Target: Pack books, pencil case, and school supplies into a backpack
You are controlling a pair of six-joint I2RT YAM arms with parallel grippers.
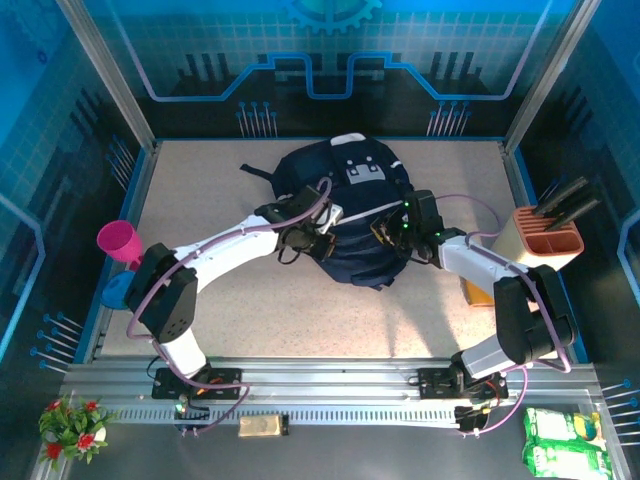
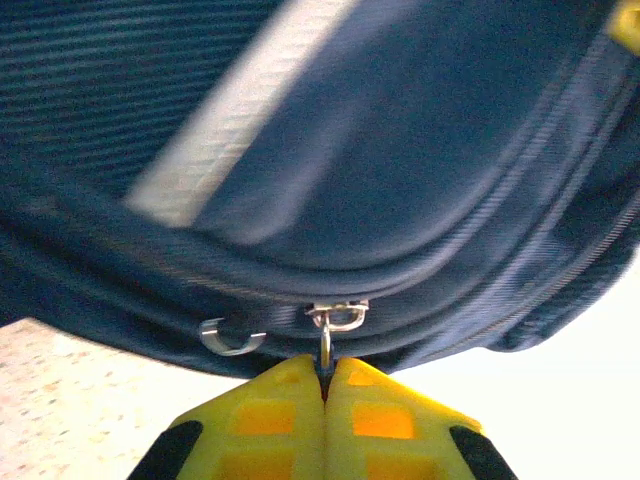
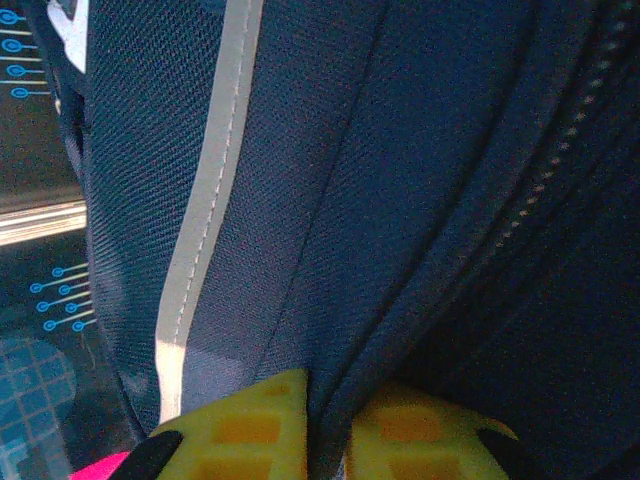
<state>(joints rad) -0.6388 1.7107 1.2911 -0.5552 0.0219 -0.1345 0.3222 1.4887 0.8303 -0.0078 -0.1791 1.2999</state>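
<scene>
Yellow fingertips of the left gripper are pressed flat together, clamped on a little metal zipper pull that hangs off the zipper line of the backpack. A second silver ring dangles from the same seam, just beside the pull. The backpack itself is a big navy lump with a white-grey patch on top, slumped in the middle of the speckled table, with both arms reaching in to it from the near edge. The left gripper is on the backpack's left flank and the right gripper is on its right flank. That right one has its two yellow pads squeezed onto a fold of the navy fabric, close to the pale grey stripe, with a line of zipper teeth running further over. Well off to the backpack's left there's a magenta cup at the table edge. Out to the backpack's right sits a beige block holder with black handles poking up. Tucked between that holder and the right arm is something flat and orange, maybe the orange piece, but the arm covers most of it so I can't swear to it.
</scene>
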